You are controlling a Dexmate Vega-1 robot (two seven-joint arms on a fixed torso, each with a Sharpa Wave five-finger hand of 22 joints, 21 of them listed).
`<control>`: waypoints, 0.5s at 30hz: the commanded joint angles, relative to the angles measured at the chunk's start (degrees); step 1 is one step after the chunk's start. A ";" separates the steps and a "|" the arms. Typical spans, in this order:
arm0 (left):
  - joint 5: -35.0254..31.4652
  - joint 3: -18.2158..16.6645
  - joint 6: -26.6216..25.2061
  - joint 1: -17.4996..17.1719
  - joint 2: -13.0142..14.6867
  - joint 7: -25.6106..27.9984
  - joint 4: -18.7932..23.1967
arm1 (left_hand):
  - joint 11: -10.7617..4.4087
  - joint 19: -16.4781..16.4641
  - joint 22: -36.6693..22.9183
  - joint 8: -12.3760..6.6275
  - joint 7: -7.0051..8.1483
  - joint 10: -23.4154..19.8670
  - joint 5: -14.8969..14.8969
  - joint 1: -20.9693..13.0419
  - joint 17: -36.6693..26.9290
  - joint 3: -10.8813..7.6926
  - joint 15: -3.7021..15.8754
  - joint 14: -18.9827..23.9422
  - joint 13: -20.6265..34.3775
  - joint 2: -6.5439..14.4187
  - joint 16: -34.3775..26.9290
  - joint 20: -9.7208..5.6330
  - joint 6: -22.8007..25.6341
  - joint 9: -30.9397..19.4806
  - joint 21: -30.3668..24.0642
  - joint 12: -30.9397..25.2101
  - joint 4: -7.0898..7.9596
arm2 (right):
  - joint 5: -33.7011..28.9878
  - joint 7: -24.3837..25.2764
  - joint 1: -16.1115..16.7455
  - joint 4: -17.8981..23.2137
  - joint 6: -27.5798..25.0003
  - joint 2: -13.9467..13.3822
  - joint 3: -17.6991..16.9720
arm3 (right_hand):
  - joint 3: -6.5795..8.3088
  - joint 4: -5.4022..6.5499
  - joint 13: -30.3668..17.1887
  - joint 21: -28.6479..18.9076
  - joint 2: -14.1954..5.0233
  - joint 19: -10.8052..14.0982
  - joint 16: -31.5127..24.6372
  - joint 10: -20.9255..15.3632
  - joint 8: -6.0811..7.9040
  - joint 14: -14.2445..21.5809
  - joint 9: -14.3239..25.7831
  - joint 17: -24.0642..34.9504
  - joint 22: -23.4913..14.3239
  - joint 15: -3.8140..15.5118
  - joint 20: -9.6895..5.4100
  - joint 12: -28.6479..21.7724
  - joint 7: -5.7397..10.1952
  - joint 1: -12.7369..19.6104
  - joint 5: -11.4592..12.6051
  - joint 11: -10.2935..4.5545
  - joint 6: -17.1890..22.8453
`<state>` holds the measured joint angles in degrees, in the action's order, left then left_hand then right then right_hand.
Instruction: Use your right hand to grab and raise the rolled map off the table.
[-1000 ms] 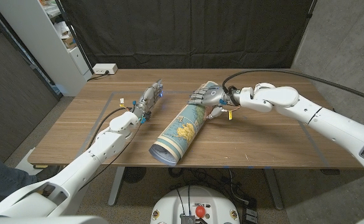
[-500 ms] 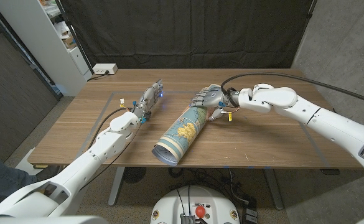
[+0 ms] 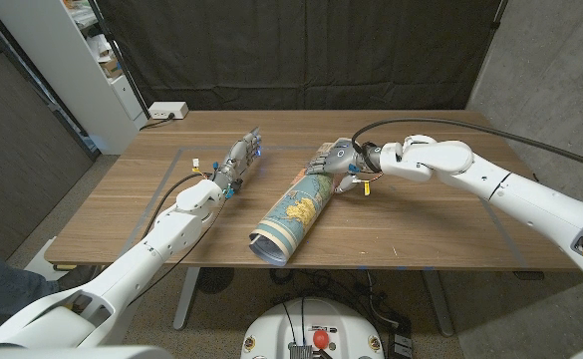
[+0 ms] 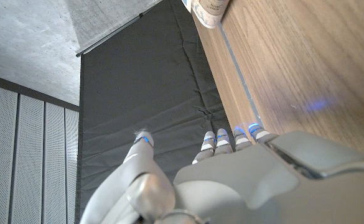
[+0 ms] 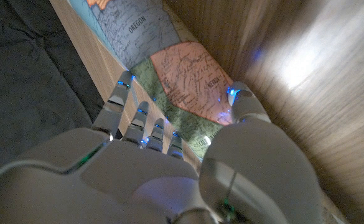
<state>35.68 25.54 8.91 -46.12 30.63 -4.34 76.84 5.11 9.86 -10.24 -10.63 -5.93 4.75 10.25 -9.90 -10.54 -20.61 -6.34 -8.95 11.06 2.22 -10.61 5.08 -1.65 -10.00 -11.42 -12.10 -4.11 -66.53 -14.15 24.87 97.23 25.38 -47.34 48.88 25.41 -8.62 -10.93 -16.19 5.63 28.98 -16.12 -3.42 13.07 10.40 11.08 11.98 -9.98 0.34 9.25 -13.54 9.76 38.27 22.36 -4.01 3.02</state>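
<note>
Our right robot hand is still closing around one end of the rolled map [image 3: 293, 212], so we judge lifting it off the surface [image 3: 421, 229] comes next.

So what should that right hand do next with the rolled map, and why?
Probably lift straight up. The right hand is already closing around the far end of the rolled map, fingers over the top and thumb on the other side, while the near end seems to lie on the table.
</note>
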 commanded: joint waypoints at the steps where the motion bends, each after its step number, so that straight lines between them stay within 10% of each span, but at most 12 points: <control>1: 0.04 -0.15 0.11 -0.40 0.25 0.07 0.60 | -0.12 3.97 -0.30 -0.17 0.23 0.11 0.15 -0.25 -0.07 0.08 -0.46 -0.02 0.23 0.44 -0.29 0.31 0.03 -0.30 0.06 -0.19 -0.29 | -0.34 2.84 0.62 -0.11 -0.05 -0.36 0.03 | 0.83 0.17 -0.22 -0.61 -0.30 2.54 -1.02 -3.54 0.40 2.46 0.14 0.79 -0.43 1.38 -1.64 -0.85 0.45 1.28 -0.38 -0.81 2.10; 15: -0.13 -0.07 -0.24 -0.97 0.55 0.61 2.01 | -0.13 4.01 -0.31 -0.21 0.27 0.16 0.15 -0.20 -0.07 0.10 -0.47 0.00 0.24 0.47 -0.30 0.31 0.12 -0.30 0.03 -0.17 -0.34 | -1.18 8.26 2.35 0.50 -0.70 -1.48 -0.77 | 3.09 0.16 -0.15 -2.61 -2.47 8.79 -5.92 -20.29 3.18 15.43 0.04 3.50 -1.35 6.07 -6.95 -3.49 2.61 4.22 -1.08 -5.97 15.45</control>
<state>35.68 25.47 9.00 -46.57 30.88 -4.18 77.79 5.12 9.76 -10.25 -10.63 -5.93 4.75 10.25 -9.91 -10.54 -20.58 -6.34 -8.95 11.06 2.22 -10.61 5.15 -1.64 -10.00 -11.42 -12.09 -4.14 -67.06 -9.77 25.95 97.25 25.26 -48.02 48.72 27.94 -8.46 -10.88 -18.20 3.51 36.63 -21.45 -22.28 15.74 24.52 10.95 15.12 -11.10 2.58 2.44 -16.56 12.07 41.48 21.58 -9.54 16.66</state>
